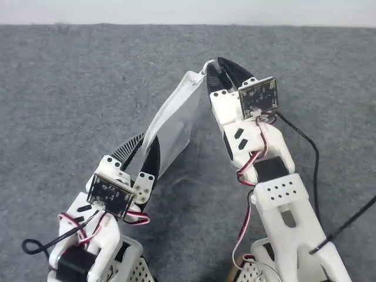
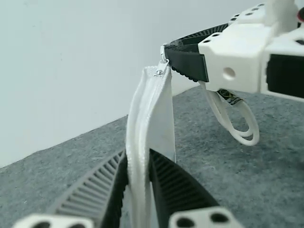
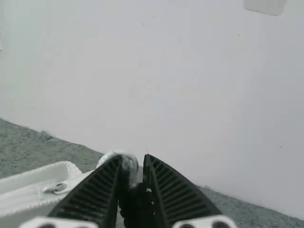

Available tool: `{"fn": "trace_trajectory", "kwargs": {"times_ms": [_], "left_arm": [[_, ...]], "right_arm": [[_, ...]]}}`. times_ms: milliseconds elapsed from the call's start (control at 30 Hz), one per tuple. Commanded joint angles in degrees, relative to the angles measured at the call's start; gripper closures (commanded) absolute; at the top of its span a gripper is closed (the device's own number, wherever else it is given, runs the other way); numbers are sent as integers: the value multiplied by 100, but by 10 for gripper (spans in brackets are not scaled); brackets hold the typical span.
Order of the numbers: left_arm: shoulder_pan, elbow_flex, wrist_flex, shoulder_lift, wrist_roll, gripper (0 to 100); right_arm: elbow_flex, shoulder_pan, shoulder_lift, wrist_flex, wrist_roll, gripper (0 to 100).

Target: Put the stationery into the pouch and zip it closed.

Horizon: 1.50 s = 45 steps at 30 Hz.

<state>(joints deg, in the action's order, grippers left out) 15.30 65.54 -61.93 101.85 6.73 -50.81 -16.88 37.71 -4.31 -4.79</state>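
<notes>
The left pincer point(image 1: 147, 145) is clamped together on one end of the pouch point(image 1: 173, 123), its two black ribbed fingers point(image 2: 175, 185) pressing the white fabric flat from either side. The left wrist view shows the pouch point(image 2: 152, 109) rising straight out from between these fingers as a narrow strip seen edge-on.

The right pincer point(image 1: 212, 67) is at the opposite end of the pouch, closed on the small pale loop at the zipper's end point(image 1: 205, 66). In the right wrist view the black fingertips point(image 3: 107, 173) meet around the pale loop point(image 3: 124, 161), and the pouch's stitched end point(image 3: 28, 190) lies just beside them. The left wrist view shows the right pincer point(image 2: 166, 50) at the pouch's far end, with the zipper pull point(image 2: 163, 61) just under its tip. A white cord loop point(image 2: 237, 126) hangs below this pincer, beside the pouch.

The pouch is white, soft and flat. It is stretched between the two pincers and held up off the table point(image 1: 70, 88), running diagonally from one pincer to the other with its zipper edge uppermost. Along the part visible in the left wrist view, that edge looks closed.

Below the pouch, the table is covered in a grey carpet-like surface. Beyond the pouch's zipper-pull end, a plain pale wall point(image 2: 71, 57) rises from the table's edge. Both arms are white, each with a small circuit board point(image 1: 258, 97) on its wrist, and black and red wires trail back from them, away from the pouch.
</notes>
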Motion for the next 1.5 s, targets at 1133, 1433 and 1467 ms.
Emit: {"fn": "trace_trajectory", "kwargs": {"times_ms": [1133, 1433, 1467], "left_arm": [[-1187, 75, 607, 88, -615, 923], [-2048, 347, 958, 88, -1292, 841], [-2110, 347, 958, 88, -1354, 841]], "right_arm": [[-440, -1569, 2519, 3785, 26, 723], [-853, -1982, 2492, 3785, 26, 724], [-879, -2000, 2492, 3785, 26, 724]]}}
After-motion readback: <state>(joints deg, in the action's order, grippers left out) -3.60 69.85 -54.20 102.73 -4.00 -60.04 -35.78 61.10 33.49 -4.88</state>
